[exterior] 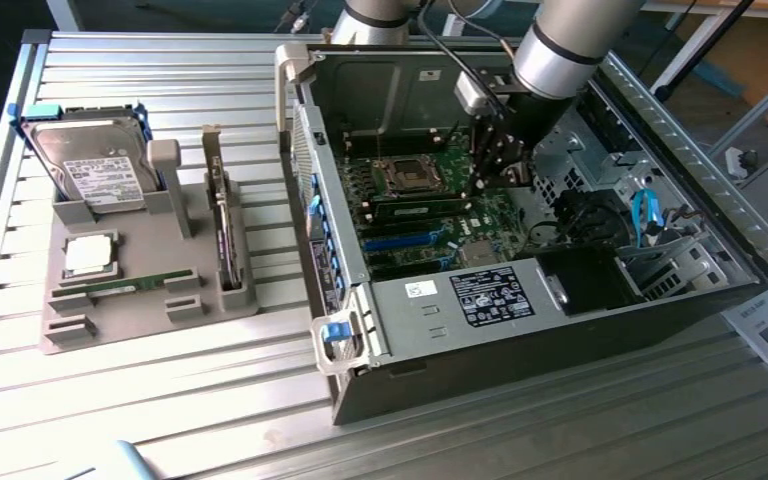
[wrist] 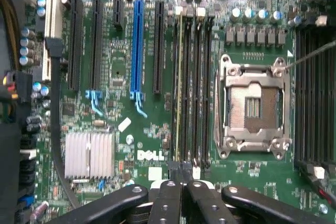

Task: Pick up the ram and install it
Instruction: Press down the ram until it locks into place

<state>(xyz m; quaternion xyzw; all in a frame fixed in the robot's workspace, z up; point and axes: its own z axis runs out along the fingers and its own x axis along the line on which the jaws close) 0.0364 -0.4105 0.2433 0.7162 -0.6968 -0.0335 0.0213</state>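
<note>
My fingers [wrist: 168, 190] are shut with nothing visibly between them, tips at the near end of the ram [wrist: 180, 87], which stands edge-on in the board [wrist: 118, 51], running lengthwise straight ahead of them

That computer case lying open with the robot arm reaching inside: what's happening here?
A robot arm has its gripper down inside the open computer case, shut, right over the memory slots beside the empty processor socket. One slot appears to hold a thin ram stick already. Outside the case, toward the exterior view's left, a grey holder carries spare parts: a hard drive, a silver processor chip and another green memory stick.
</note>
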